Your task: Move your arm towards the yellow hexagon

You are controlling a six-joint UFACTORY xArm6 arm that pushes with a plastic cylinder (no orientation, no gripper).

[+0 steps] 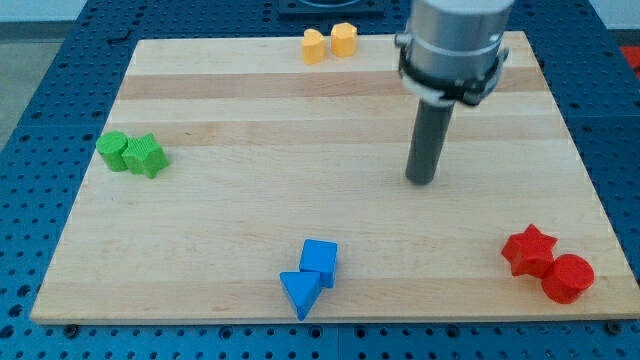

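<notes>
The yellow hexagon [344, 39] stands at the view's top edge of the wooden board, close beside a yellow heart-shaped block [313, 47] on its left. My tip [421, 181] rests on the board right of centre, well below and to the right of the yellow hexagon, touching no block. The rod rises from it to the grey arm body [450, 45] at the view's top.
A green cylinder [112, 150] and green star [146, 156] sit at the left. A blue cube [319, 261] and blue triangle [300, 293] lie at the bottom centre. A red star [529, 250] and red cylinder [568, 278] sit at the bottom right.
</notes>
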